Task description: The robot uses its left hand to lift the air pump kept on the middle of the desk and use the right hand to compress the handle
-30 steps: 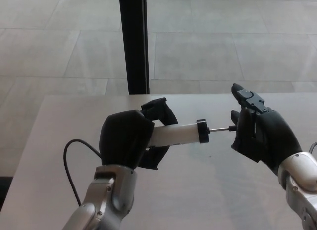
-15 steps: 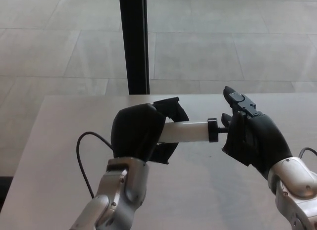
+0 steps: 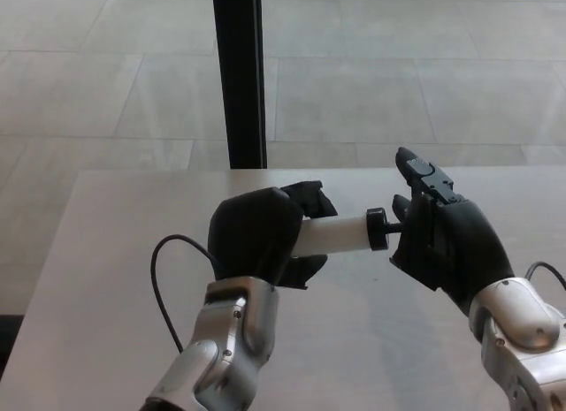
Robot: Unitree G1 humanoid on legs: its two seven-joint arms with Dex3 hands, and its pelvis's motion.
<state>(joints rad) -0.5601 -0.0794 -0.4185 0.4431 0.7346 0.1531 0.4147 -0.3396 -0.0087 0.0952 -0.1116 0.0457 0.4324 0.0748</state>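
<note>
Air pump (image 3: 340, 233) sits at centre frame, held horizontal above the desk (image 3: 106, 252), left hand (image 3: 261, 239) wrapped round its barrel so the handle end faces the right hand (image 3: 442, 239). Right hand's fingers are loosely spread, holding nothing, palm against the handle. Barrel is white with a black end collar; almost no rod shows.

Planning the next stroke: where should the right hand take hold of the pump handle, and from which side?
Take the handle end right of the black collar on the air pump, coming straight along the barrel's axis from the robot's right. The left hand holds the barrel level, and the right hand already sits at that end, so it is the free part.
</note>
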